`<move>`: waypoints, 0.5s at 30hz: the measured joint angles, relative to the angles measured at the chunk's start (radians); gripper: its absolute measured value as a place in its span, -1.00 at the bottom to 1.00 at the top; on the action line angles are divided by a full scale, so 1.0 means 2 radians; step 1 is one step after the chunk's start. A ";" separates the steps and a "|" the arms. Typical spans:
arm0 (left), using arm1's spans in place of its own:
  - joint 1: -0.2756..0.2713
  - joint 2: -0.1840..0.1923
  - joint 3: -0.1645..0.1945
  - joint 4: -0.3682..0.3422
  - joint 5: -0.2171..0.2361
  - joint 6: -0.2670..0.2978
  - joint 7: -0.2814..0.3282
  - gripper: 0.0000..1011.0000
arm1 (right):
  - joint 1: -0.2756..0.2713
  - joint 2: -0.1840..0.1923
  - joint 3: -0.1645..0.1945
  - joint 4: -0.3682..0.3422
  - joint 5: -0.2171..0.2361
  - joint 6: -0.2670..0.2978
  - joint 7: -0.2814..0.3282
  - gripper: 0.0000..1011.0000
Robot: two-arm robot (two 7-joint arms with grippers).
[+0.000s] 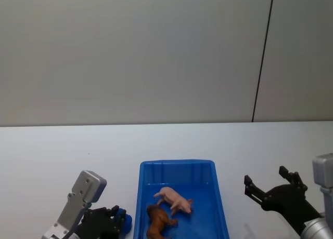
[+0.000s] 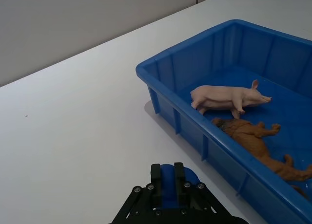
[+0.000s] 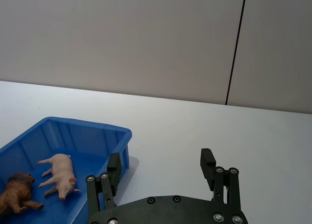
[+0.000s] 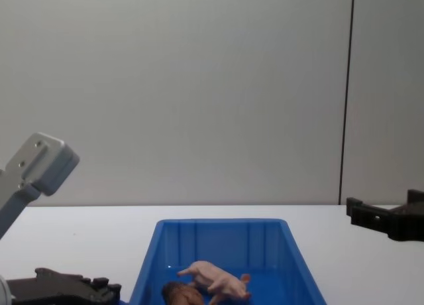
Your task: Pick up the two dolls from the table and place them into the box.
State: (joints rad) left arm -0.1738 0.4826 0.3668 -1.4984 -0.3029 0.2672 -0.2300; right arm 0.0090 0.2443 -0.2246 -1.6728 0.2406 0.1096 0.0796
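Both dolls lie inside the blue box (image 1: 221,197) on the white tabletop (image 1: 62,156): the pink pig (image 1: 174,199) beside the brown maned animal (image 1: 157,221). Left tool (image 2: 167,177), fingers closing on a small blue object, rests left of the box; right tool (image 1: 265,187) hovers spread wide, empty.
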 joint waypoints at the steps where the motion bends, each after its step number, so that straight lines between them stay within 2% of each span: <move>1: -0.001 0.000 0.000 0.000 0.003 -0.001 0.001 -0.68 | 0.000 0.000 0.000 0.000 0.000 0.000 0.000 0.98; 7: -0.001 0.002 -0.003 -0.006 0.012 -0.005 0.008 -0.75 | 0.000 0.000 0.000 0.000 0.000 0.000 0.000 0.98; 15: -0.002 0.011 -0.013 -0.030 0.024 -0.014 0.023 -0.84 | 0.000 0.000 0.000 0.000 0.000 0.000 0.000 0.98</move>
State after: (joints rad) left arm -0.1771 0.5055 0.3400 -1.5591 -0.2558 0.2393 -0.1833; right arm 0.0090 0.2443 -0.2246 -1.6728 0.2406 0.1096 0.0796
